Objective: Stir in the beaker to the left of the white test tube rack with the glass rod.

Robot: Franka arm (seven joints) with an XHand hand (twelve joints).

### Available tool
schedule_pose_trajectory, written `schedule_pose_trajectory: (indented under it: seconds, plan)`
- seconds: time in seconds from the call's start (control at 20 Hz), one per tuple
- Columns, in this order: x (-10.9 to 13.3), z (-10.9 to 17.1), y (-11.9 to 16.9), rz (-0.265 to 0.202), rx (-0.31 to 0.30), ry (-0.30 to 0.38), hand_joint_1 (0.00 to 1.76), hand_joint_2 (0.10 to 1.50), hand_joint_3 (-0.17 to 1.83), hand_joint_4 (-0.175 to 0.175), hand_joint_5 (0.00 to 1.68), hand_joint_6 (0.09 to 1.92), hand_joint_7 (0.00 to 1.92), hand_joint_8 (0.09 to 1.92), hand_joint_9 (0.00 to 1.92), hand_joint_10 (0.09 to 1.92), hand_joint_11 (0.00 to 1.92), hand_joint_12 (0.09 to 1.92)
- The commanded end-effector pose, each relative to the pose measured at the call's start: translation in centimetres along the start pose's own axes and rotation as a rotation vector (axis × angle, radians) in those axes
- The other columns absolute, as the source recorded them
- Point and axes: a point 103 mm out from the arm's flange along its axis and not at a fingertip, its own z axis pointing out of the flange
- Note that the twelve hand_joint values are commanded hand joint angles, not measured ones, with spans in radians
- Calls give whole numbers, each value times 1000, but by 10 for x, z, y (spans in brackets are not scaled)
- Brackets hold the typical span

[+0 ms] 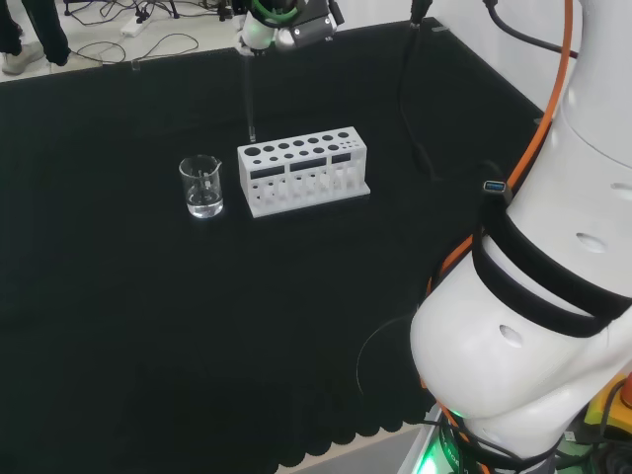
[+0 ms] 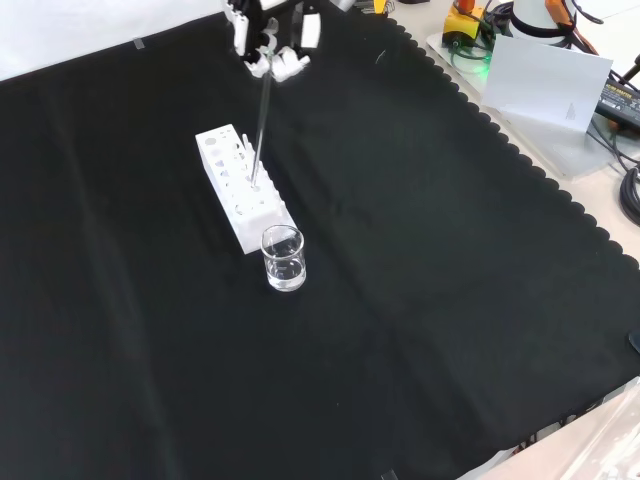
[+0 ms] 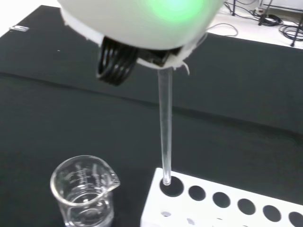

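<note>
**A:** Head view first. Where does everything sit against the white test tube rack [image 1: 303,171]?

**B:** The beaker [image 1: 201,186] stands just beside the rack's left end, a little clear liquid in the bottom. The glass rod [image 1: 250,94] rises almost upright from the air near the rack's back left corner up to the hand [image 1: 281,27], which is cut off by the frame's top edge (the rod is faint against the black cloth [image 1: 148,326]).

**A:** And from the front?

**B:** The beaker [image 2: 283,258] is just in front of the rack's [image 2: 241,186] near end. The rod [image 2: 261,120] slants down from the hand [image 2: 268,40], whose fingers are curled round its upper end.

**A:** The wrist view?

**B:** The rod's [image 3: 164,127] lower tip hangs in the air, only lined up with the rack's [image 3: 222,203] corner hole in this view. The beaker [image 3: 85,193] stands beside that end, apart from the rod. The grip itself is hidden behind a blurred white part of the hand [image 3: 142,19].
</note>
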Motion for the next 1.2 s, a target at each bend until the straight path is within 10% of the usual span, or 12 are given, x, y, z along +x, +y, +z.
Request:
schedule_pose_trajectory:
  seconds: [0.05, 1.2]
  plan:
    - [8, -7, -11, -19, -9, 13, 1226, 441, 1005, -175, 1361, 692, 1665, 784, 1896, 645, 1775, 670]
    - [46, -9, 3, -160, -4, 118, 1226, 433, 1012, -175, 1371, 679, 1671, 777, 1903, 635, 1778, 670]
